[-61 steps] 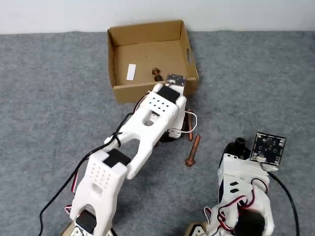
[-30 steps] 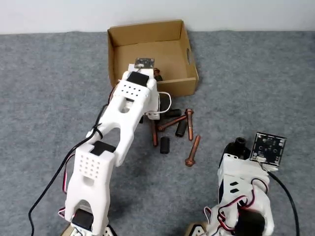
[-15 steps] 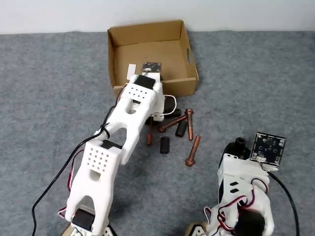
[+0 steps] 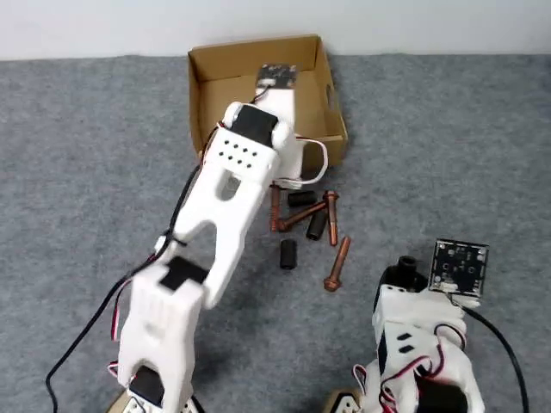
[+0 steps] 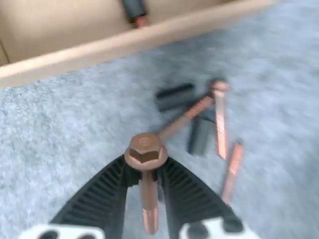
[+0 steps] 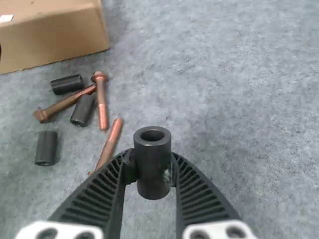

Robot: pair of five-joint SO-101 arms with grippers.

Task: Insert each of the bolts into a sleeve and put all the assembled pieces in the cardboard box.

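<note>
My left gripper [image 5: 145,168] is shut on a copper bolt [image 5: 146,152], held above the carpet in front of the cardboard box [image 4: 255,50]. In the high view this bolt [image 4: 275,208] pokes out from under the left arm, next to the loose pile. My right gripper [image 6: 151,164] is shut on a black sleeve [image 6: 152,149], bore upward, near the front right; the same sleeve [image 4: 403,272] is visible from above. Loose on the carpet lie three bolts [image 4: 337,262] and three sleeves [image 4: 287,254]. One assembled piece [image 5: 134,9] lies in the box.
The box wall [image 5: 99,52] stands right behind the held bolt, and the left arm [image 4: 232,181] covers part of the box. Grey carpet is open to the left and right of the pile. A white label [image 6: 6,18] is stuck on the box.
The left arm took a bolt from the pile, then turned and rose, moving a little toward the box. The right arm with its sleeve shifted slightly left.
</note>
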